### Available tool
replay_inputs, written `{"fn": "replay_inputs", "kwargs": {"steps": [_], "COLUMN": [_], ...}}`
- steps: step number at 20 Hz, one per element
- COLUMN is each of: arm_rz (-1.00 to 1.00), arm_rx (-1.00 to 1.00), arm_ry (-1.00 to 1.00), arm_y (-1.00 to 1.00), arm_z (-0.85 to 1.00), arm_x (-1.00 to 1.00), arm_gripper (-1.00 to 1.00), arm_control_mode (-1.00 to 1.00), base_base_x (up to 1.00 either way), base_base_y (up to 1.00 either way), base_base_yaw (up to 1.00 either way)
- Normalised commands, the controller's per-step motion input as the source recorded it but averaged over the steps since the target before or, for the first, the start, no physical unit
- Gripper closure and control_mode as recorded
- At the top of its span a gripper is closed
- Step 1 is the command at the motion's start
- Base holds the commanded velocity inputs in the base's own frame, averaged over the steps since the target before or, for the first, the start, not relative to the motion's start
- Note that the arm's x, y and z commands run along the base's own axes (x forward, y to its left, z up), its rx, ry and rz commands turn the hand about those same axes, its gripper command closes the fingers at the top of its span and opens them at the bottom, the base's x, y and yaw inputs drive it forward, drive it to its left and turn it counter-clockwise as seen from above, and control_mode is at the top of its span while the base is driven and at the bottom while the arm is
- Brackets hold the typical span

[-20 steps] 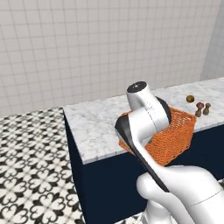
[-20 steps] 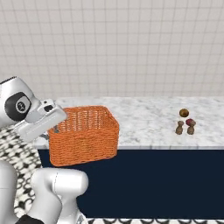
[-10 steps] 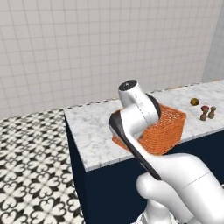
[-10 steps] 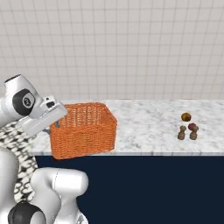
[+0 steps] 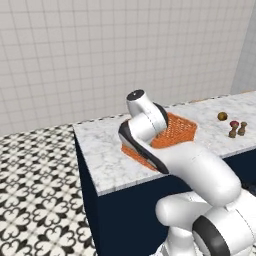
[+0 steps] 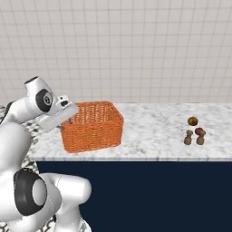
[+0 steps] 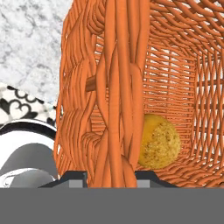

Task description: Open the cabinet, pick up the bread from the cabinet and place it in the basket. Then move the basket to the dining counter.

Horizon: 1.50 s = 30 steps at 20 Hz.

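The orange woven basket (image 6: 93, 127) (image 5: 176, 131) stands upright over the left part of the dining counter's (image 6: 149, 136) marble top (image 5: 107, 150); I cannot tell whether it rests on the marble or hangs just above it. My gripper (image 6: 68, 121) (image 7: 109, 175) is shut on the basket's (image 7: 118, 87) near-left wall, one finger on each side of the weave. The bread (image 7: 159, 142), a golden-brown bun, lies on the basket's floor. The cabinet is out of view.
Toward the counter's right end sit a small brown ball (image 6: 193, 121), a red ball (image 6: 198, 131) and two small brown shakers (image 6: 187, 138). A tiled wall stands behind the counter. Patterned floor (image 5: 35, 175) lies to the left of it.
The views have shifted with the base. The basket, still in my grip, has gone from overhanging the counter's front edge to further in over the marble and now sits level.
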Motion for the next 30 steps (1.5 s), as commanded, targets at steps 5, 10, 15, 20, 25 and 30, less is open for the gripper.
{"fn": "replay_inputs", "kwargs": {"steps": [5,10,15,20,25,30], "arm_rz": [0.00,-0.01,-0.02,-0.06,-0.04,-0.04], "arm_rx": [0.00,0.00,0.00,0.00,0.00,0.01], "arm_ry": [0.00,0.00,0.00,0.00,0.00,-0.06], "arm_y": [0.00,0.07,0.12,0.21,0.16,0.00], "arm_z": [-0.20,-0.31,-0.54,-0.33,-0.09,0.38], "arm_x": [1.00,1.00,0.65,0.05,-0.02,-0.12], "arm_gripper": [1.00,1.00,1.00,1.00,-1.00,-1.00], "arm_control_mode": [-1.00,-1.00,-1.00,-1.00,-1.00,-1.00], "base_base_x": [0.00,0.00,0.00,0.00,0.00,0.00], "base_base_y": [0.00,0.00,0.00,0.00,0.00,0.00], "base_base_yaw": [0.00,0.00,0.00,0.00,0.00,0.00]}}
